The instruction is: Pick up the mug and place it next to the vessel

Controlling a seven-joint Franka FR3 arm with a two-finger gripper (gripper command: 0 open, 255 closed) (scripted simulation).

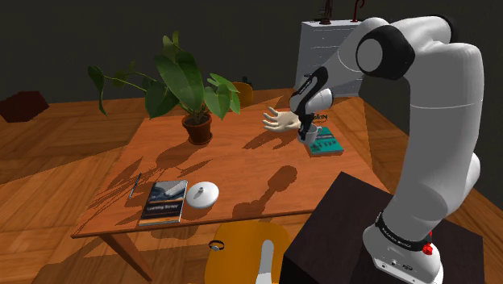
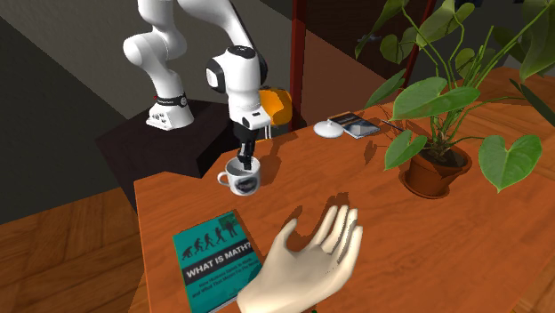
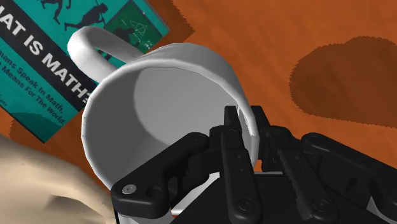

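The claw (image 3: pixel 245 124) was clenched on the wall of the white mug (image 3: pixel 159 95), one finger inside the rim, one outside, opposite the handle. The mug was left of centre in the second exterior view, off the tabletop (image 2: pixel 462 258), with the teal book (image 2: pixel 213 258) and a pale model hand (image 2: pixel 311 258) below it. Such a rim pinch could let it swing, so the lift wanted to be straight and slow, clear of that hand.

The white mug (image 2: pixel 242 178), a dark print on its side, is held upright above the wooden table (image 2: pixel 427 249). In the second exterior view its handle points to 9 o'clock, and the gripper (image 2: pixel 245 162) clasps its rim. The low white domed vessel (image 2: pixel 329 130) lies at 2 o'clock from it, well apart.
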